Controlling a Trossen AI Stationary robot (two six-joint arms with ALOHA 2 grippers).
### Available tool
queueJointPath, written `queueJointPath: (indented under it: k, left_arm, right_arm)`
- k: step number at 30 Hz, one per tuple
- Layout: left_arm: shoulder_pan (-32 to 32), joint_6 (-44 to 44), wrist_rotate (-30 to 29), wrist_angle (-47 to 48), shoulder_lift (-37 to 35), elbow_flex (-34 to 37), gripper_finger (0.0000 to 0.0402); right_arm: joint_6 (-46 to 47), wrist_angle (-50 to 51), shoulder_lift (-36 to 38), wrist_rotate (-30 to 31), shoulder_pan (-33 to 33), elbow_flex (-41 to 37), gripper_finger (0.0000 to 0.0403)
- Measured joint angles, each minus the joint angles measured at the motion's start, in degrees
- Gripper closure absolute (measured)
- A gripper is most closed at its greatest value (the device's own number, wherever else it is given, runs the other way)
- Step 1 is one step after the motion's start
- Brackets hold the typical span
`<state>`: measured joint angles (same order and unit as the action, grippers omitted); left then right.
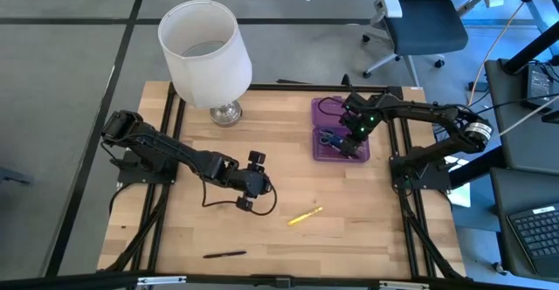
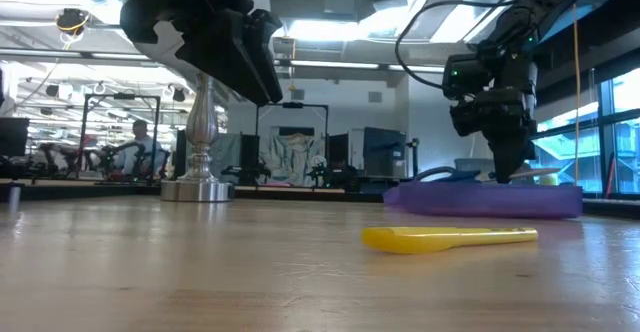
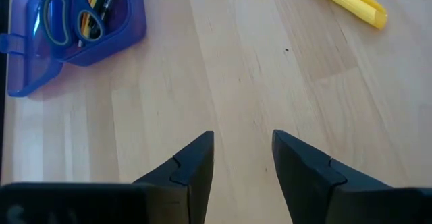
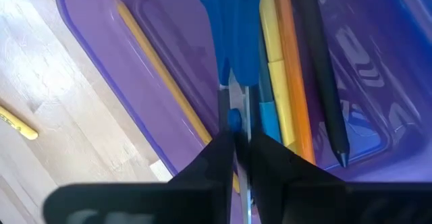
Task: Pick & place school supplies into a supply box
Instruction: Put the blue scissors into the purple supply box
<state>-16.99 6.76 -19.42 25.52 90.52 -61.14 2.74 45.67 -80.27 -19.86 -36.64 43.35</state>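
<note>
— Purple plastic, that's the supply box (image 1: 341, 141)? Where does it sit?

— On the right side of the wooden surface (image 1: 175, 203), lid swung open. The right pincer (image 1: 353, 135) hangs directly over its tray.

— What is inside it?

— Blue-handled scissors (image 4: 233, 28), a yellow pencil (image 4: 158, 65) along one wall, an orange pencil (image 4: 291, 69), a black pen (image 4: 324, 75), and something yellow and blue between the scissors and the orange pencil that I cannot name for sure.

— And the right pincer's fingers?

— Almost together, just a sliver of gap. The scissor blades run into that gap in the right wrist view, but whether the fingers actually press on them I cannot tell.

— The left pincer (image 1: 259, 186)?

— Near the middle of the surface, raised off the wood in the low view, fingers (image 3: 192, 166) parted with nothing between them. Bare wood, the supply box and a yellow marker show past them.

— Anything still outside the box?

— A yellow highlighter-like marker (image 1: 306, 216) lies flat, just beyond the left pincer toward the front right. A thin black pen (image 1: 224, 254) lies near the front edge, well apart from both arms.

— And that white thing at the back?

— A lamp with a white shade (image 1: 203, 50) on a silver base, standing at the back left.
</note>
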Motion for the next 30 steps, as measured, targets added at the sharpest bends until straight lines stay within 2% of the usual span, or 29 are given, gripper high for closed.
queueJointPath:
  k: [19, 27, 30]
  left_arm:
    - [0.01, 0.00, 0.00, -0.02, 0.00, 0.00, 0.0258]
    - [0.02, 0.00, 0.00, -0.02, 0.00, 0.00, 0.0256]
    - [0.02, 0.00, 0.00, -0.02, 0.02, 0.00, 0.0259]
  right_arm:
    - [-2.51, 0.81, 0.01, -1.00, 0.07, 0.00, 0.0356]
    - [-4.39, 0.94, 0.02, -8.56, 0.07, 0.00, 0.0356]
    - [-4.36, 1.26, 0.02, -8.77, 0.07, 0.00, 0.0356]
